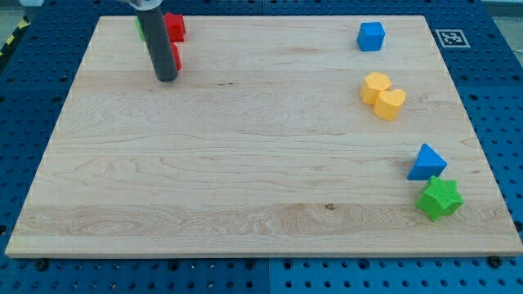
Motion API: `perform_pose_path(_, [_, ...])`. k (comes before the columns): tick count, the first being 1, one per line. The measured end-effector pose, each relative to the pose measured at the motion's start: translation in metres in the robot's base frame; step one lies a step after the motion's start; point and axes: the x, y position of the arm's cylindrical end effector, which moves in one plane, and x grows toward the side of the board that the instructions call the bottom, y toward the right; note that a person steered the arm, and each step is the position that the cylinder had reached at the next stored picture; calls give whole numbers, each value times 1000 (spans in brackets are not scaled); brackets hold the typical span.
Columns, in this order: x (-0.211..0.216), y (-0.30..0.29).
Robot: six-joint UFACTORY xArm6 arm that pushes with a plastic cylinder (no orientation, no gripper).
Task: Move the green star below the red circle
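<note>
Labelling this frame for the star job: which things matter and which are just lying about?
In the job: green star, bottom right; red circle, top left, half hidden behind my tip.
Lying about: red block, green block, blue cube, two yellow blocks, blue triangle.

We see the counter (245,163) open across its middle; the blue triangle (426,162) touches the green star (440,198) from above.
</note>
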Motion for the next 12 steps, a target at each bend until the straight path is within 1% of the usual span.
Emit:
perform_pose_path(1, [-23,-21])
perform_pose_path(2, [-38,-24])
perform_pose_path(3, [-6,-5])
perform_pose_path(4, [81,49])
perform_pose_path(5, [154,124])
perform_pose_path(6, [214,219])
perform_pose_path(7, [257,273])
perform_pose_path(8, [280,288])
perform_pose_path(9, [280,299])
perform_pose_path(10, [281,356])
perform_pose_path(11, [280,390])
perform_pose_path(12, [255,391])
